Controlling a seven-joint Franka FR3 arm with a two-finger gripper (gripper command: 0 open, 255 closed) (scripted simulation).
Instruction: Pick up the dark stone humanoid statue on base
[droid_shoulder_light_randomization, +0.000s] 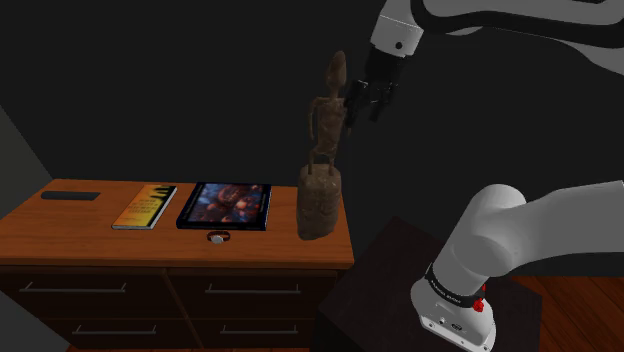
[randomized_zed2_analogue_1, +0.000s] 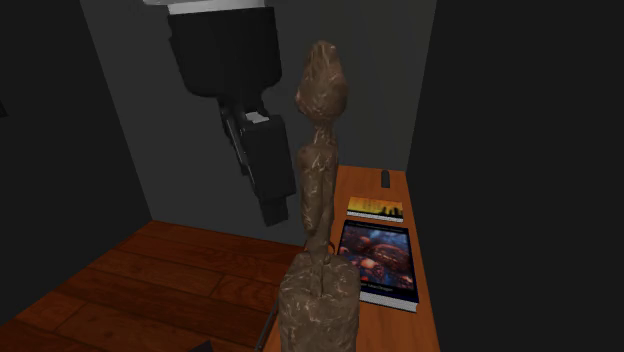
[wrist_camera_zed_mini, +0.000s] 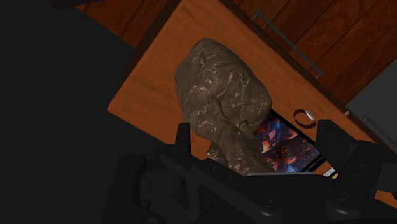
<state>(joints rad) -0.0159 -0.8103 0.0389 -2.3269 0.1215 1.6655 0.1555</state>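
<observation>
The tall, slim humanoid statue of mottled brown stone on its blocky base (droid_shoulder_light_randomization: 322, 150) stands upright at the end of the brown wooden worktop (droid_shoulder_light_randomization: 80, 226) nearest the arm's stand, its base resting on the wood and its long axis vertical. Further along the worktop lie a flat book with a dark, colourful cover (droid_shoulder_light_randomization: 225, 205), a thin yellow-orange booklet (droid_shoulder_light_randomization: 146, 205), a small ring-shaped object (droid_shoulder_light_randomization: 218, 237) and a dark flat bar (droid_shoulder_light_randomization: 70, 195). The jaws are spread and hang at the height of the figure's torso, on its right in the shoulder view and angled downward. In the wrist view the statue's base shows beyond the two fingers and its lower body runs toward the gripper, much closer to one black finger (wrist_camera_zed_mini: 184, 136) than to the other. That finger may already brush the stone, but I cannot tell. The closing move turns on this offset: the gripper is still to one side of the statue and the trunk is not yet inside the gap, so the jaws must move over to it before closing.
</observation>
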